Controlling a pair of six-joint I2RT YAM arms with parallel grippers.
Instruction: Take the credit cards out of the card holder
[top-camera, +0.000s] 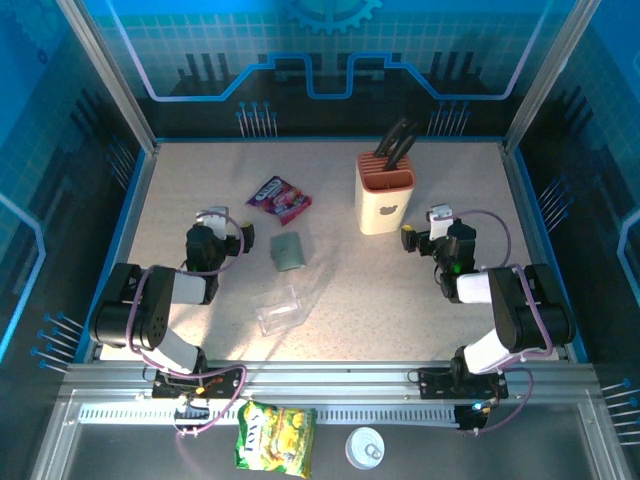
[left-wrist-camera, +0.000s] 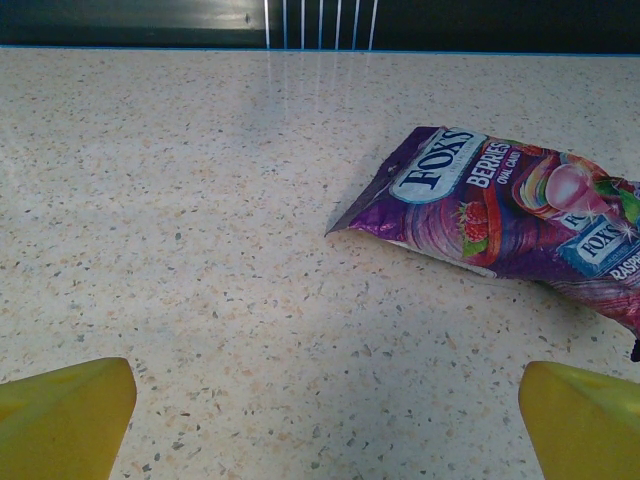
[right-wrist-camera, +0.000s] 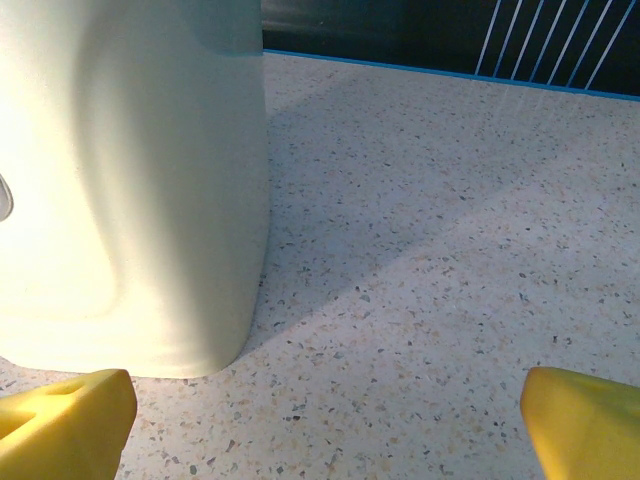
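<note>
Both grippers w/ jaws released, nothing held.
Holder (top-camera: 289, 250) lies shut mid-table btwn left gripper (top-camera: 212, 216) & right gripper (top-camera: 439, 214); packet (top-camera: 279, 199) just beyond it, box (top-camera: 280, 308) nearer arms.

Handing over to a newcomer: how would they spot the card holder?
Start at the beige knife block at the back of the table. Left of it and nearer, the card holder lies flat between the purple snack packet behind it and the clear plastic box in front. It alone is a plain grey-green opaque rectangle.
</note>
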